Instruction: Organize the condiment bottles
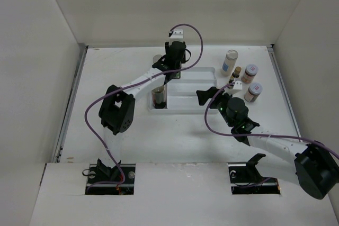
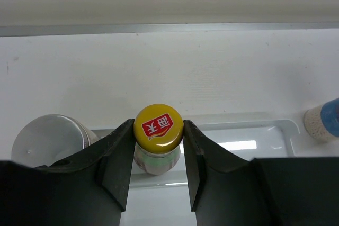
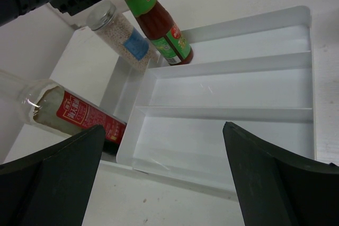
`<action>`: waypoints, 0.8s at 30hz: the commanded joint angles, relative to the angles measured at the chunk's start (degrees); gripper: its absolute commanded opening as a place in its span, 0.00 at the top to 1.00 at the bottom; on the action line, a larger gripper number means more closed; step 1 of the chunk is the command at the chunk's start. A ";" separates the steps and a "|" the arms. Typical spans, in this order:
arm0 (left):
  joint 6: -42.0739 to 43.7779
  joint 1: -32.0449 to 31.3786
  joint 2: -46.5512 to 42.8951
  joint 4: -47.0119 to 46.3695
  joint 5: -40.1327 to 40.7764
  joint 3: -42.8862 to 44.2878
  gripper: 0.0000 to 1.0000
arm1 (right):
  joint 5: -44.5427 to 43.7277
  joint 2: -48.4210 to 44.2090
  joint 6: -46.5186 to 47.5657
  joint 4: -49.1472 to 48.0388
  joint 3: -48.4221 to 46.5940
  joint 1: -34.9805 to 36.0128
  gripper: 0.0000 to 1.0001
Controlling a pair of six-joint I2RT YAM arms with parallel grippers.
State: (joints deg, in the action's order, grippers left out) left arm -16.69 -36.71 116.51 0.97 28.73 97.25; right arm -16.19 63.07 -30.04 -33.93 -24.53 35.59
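My left gripper point(image 2: 158, 130) is shut on the yellow cap of the red sauce bottle point(image 2: 158, 126), which stands upright at the far left end of the white divided tray point(image 1: 188, 102). In the top view this gripper point(image 1: 175, 67) hides the bottle. The right wrist view shows the bottle point(image 3: 161, 27) with a green label. My right gripper point(image 1: 211, 96) is open and empty, well above the tray's near right side point(image 3: 164, 173). A dark bottle with a red label point(image 3: 74, 116) stands at the tray's left end. A silver-capped jar of white grains point(image 3: 124, 35) stands beside the sauce bottle.
Right of the tray stand a white-capped jar point(image 1: 230, 62), a small dark bottle point(image 1: 235, 75) and two pink-lidded jars point(image 1: 250, 71) point(image 1: 254, 91). White walls enclose the table on three sides. The tray's three long compartments point(image 3: 228, 86) hold nothing on their right.
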 commanded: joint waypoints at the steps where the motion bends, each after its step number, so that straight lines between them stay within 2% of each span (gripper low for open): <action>1: -0.19 -0.34 -3.48 -10.11 0.45 -0.66 0.77 | -0.95 -0.23 -0.63 -3.42 -0.16 -0.48 0.00; 4: -0.01 -0.60 -4.27 -11.78 1.85 -2.85 0.68 | -0.95 -0.31 -0.63 -3.42 -0.16 -0.48 0.00; 8: 0.08 -0.77 -6.03 -13.80 2.12 -5.31 0.48 | -0.95 -0.31 -0.63 -3.42 -0.16 -0.48 0.00; 11: 0.16 -0.77 -7.34 -14.33 2.21 -6.28 0.36 | -0.95 -0.31 -0.63 -3.42 -0.16 -0.48 0.00; 16: 0.34 -0.95 -9.63 -14.51 2.03 -6.46 0.21 | -0.95 -0.66 -0.63 -3.42 -0.07 -0.48 0.00; 21: 0.52 -1.04 -12.62 -14.86 1.42 -3.92 0.12 | -1.04 -0.58 -0.54 -3.42 -0.07 -0.40 0.00; 23: 1.21 -0.95 -14.28 -15.47 0.80 -1.73 0.11 | -1.04 -0.58 -0.46 -3.42 -0.16 -0.40 0.07; 24: 1.92 -0.95 -15.51 -15.47 0.80 -0.58 0.11 | -1.04 -0.75 -0.37 -3.42 -0.16 -0.22 0.15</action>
State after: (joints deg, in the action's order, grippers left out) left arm -16.34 -37.30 107.46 -10.17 30.11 91.88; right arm -16.19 63.07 -29.98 -33.93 -24.53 35.59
